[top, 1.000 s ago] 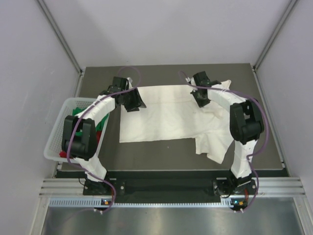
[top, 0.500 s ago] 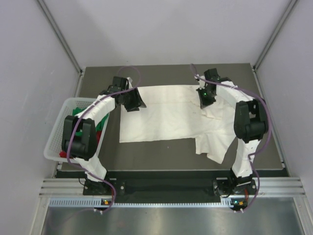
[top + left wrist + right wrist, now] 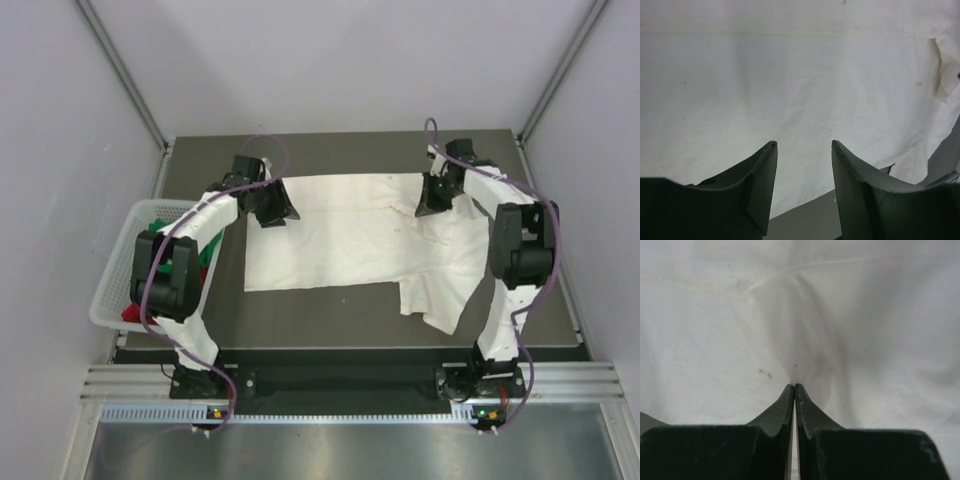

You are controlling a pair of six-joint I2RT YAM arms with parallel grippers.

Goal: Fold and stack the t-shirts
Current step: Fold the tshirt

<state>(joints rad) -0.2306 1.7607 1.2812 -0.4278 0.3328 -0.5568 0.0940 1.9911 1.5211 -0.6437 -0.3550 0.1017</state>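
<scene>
A cream-white t-shirt (image 3: 340,235) lies spread on the dark table, one sleeve hanging toward the front right. My left gripper (image 3: 275,208) is open over the shirt's far left corner; in the left wrist view (image 3: 804,146) its fingers frame the shirt's edge with nothing between them. My right gripper (image 3: 430,200) is shut on a pinch of the cream-white t-shirt (image 3: 740,315) near the far right edge, with cloth puckered at the fingertips (image 3: 794,386). Green (image 3: 158,225) and red (image 3: 130,314) t-shirts lie in the basket at the left.
A white mesh basket (image 3: 115,290) stands at the table's left edge, beside the left arm. The dark table (image 3: 330,315) ends at a metal rail in front. Grey walls enclose the back and both sides.
My right gripper has turned, staying nearly in place. The left gripper has stayed in place.
</scene>
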